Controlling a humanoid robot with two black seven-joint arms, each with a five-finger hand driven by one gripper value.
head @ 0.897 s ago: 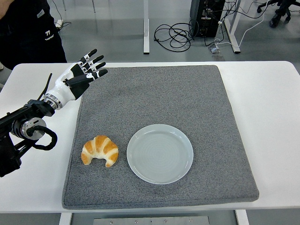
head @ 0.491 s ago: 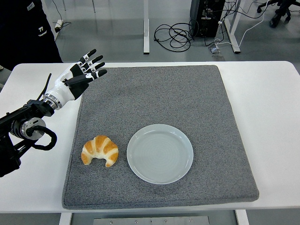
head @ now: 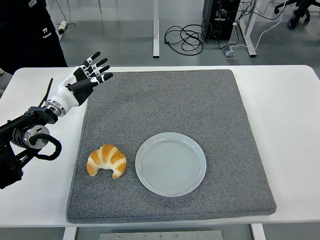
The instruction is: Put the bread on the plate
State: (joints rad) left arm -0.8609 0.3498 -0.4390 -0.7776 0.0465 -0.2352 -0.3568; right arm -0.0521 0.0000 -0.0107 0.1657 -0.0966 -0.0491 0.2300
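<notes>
You are looking down over a white table [head: 295,115] covered for the most part by a square grey felt mat [head: 200,105]. On the near left part of the mat lies a golden-brown croissant, the bread [head: 106,160] of the task, curved with its two tips pointing toward you. Just beside it on its right, not touching, sits a round pale blue-grey plate [head: 170,163], empty. The two seem set close together so that the bread needs only a short carry sideways onto the plate, and the soft mat probably keeps both from sliding.

Your left robot hand [head: 86,80], black and white with five fingers, is raised over the far left corner of the mat, well apart from the bread. Its fingers [head: 97,63] are spread and nearly straight, pointing away from you and to the right. It holds nothing and touches nothing. The black left arm [head: 30,135] comes in from the left edge over the bare table. The right hand is out of view.

At the top left a person in dark clothing [head: 27,30] stands beyond the table's far edge. The bread is not yet picked up; judged from this, the reach toward it has yet to be made.
</notes>
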